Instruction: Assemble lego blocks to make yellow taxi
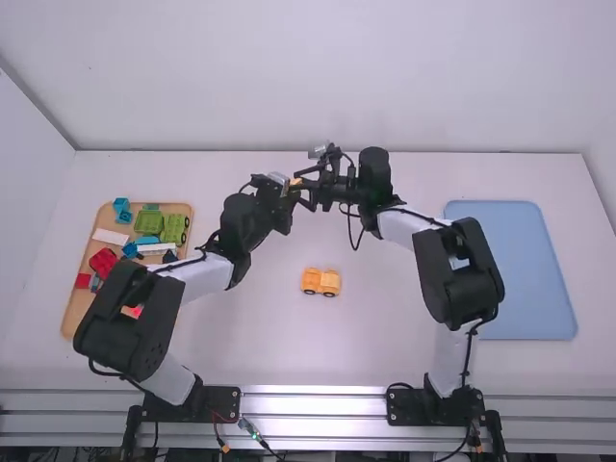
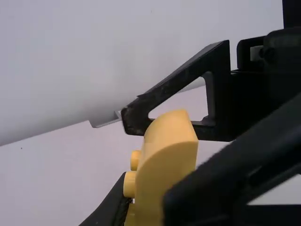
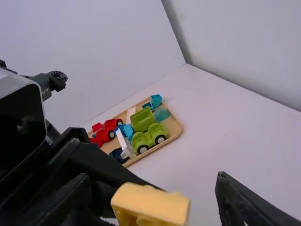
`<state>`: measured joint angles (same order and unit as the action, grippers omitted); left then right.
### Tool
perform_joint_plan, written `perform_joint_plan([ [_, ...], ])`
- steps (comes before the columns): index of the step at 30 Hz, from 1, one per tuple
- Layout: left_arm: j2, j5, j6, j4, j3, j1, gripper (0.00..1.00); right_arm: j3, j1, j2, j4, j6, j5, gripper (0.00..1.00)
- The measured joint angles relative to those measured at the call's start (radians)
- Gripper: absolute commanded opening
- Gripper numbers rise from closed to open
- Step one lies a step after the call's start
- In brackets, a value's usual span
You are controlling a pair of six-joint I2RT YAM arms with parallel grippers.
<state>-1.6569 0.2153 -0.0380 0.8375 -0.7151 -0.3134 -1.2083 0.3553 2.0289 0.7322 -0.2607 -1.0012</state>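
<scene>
The left pincer [image 1: 292, 186] grips a yellow block [image 2: 167, 165] above the worktop [image 1: 366, 346], the right pincer's [image 3: 150, 188] parted fingers astride it. If this is a handover, early release could drop the block; closing off-centre could twist it or clash the two pincers. A yellow car base [image 1: 320, 281] sits on the worktop below, where a falling piece might knock it. Small print marks a black wrist fitting [image 3: 44, 84], left unquoted here.
</scene>
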Motion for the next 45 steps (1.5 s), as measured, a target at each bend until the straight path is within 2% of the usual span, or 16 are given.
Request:
perform_joint_plan([
  [4,0.0,0.0,-0.008,0.003,0.0,0.0,0.01,-0.003,0.005,0.0,0.0,0.011,0.013,0.49],
  [9,0.0,0.0,-0.016,0.005,0.0,0.0,0.02,-0.003,0.005,0.0,0.0,0.021,0.014,0.34],
  [11,0.0,-0.009,-0.016,0.005,0.0,0.0,0.02,-0.003,0.005,0.0,0.001,0.031,0.021,0.26],
  [12,0.0,-0.012,-0.015,0.004,0.0,0.0,0.06,-0.003,0.005,0.0,0.001,0.033,0.024,0.24],
  [14,0.0,-0.025,-0.016,0.002,0.0,0.0,0.47,-0.003,0.01,0.0,0.001,0.035,0.037,0.22],
  [16,0.0,-0.019,-0.016,0.003,0.0,0.0,0.71,-0.003,0.01,0.0,0.001,0.032,0.035,0.2],
  [17,0.0,-0.014,-0.015,0.002,0.0,0.0,0.94,-0.003,0.009,0.0,0.003,0.032,0.033,0.17],
  [18,0.0,-0.013,-0.015,0.001,0.0,0.0,1.0,-0.003,0.007,0.0,0.005,0.033,0.032,0.17],
  [22,-0.002,-0.007,-0.042,0.004,0.0,0.0,0.99,-0.005,-0.01,0.0,0.004,0.05,0.023,0.1],
  [28,-0.001,0.025,-0.108,-0.065,0.0,0.003,1.0,-0.007,-0.043,0.0,-0.004,0.109,-0.039,0.11],
  [31,0.018,0.151,-0.089,-0.159,-0.003,0.033,0.99,-0.029,-0.083,0.001,-0.012,0.138,-0.139,0.11],
  [33,0.029,0.316,-0.043,-0.276,-0.044,0.095,0.99,-0.058,-0.129,0.001,-0.011,0.167,-0.24,0.11],
  [37,0.029,0.645,0.074,-0.514,-0.22,0.245,0.99,-0.086,-0.198,0.001,-0.01,0.209,-0.376,0.13],
  [40,0.027,0.84,0.181,-0.655,-0.365,0.304,0.99,-0.087,-0.209,0.001,0.001,0.226,-0.439,0.13],
  [45,-0.021,1.02,0.357,-0.807,-0.504,0.271,0.98,-0.087,-0.169,0.002,0.052,0.219,-0.508,0.12],
])
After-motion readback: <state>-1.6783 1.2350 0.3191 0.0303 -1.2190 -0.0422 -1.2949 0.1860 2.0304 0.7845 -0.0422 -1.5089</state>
